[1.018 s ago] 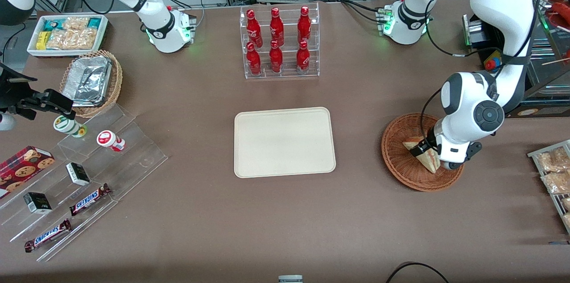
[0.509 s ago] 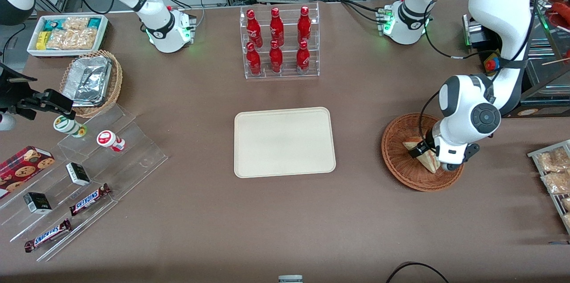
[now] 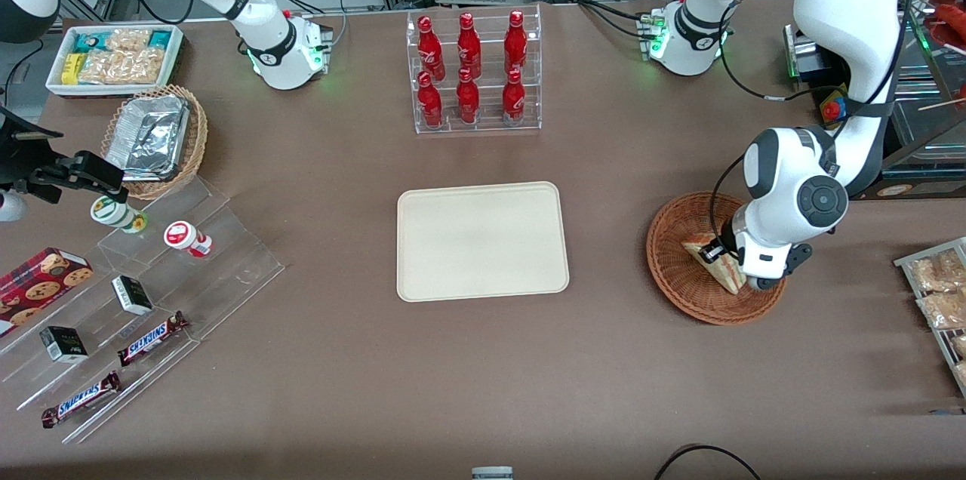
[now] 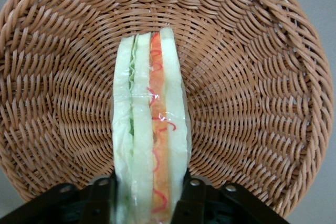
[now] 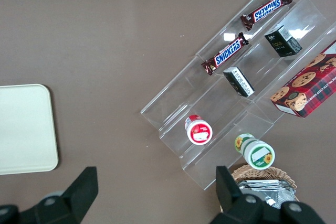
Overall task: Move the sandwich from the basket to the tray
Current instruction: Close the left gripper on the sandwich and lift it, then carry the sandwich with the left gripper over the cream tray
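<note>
Down in the basket [image 3: 683, 284], hand [image 4: 149, 203] pinches sandwich [image 4: 151, 129].

Tray [image 3: 481, 241] sits mid-desk [image 3: 483, 374], bottle rack [image 3: 474, 71] farther from the front camera than it. Basket [image 3: 679, 280] lies toward the working arm's end, well apart from the tray. Sandwich [image 3: 715, 266] stands on edge in the basket, gripper [image 3: 726, 261] down inside it with one finger on each side of the sandwich [image 4: 151, 129], touching. Toward the parked arm's end: snack box [image 3: 113, 57], foil-tray basket [image 3: 155, 139] just nearer the camera than it, then a stepped acrylic shelf [image 3: 151, 299] holding two small tubs, small boxes and candy bars; cookie box [image 3: 41, 280] beside the shelf.
</note>
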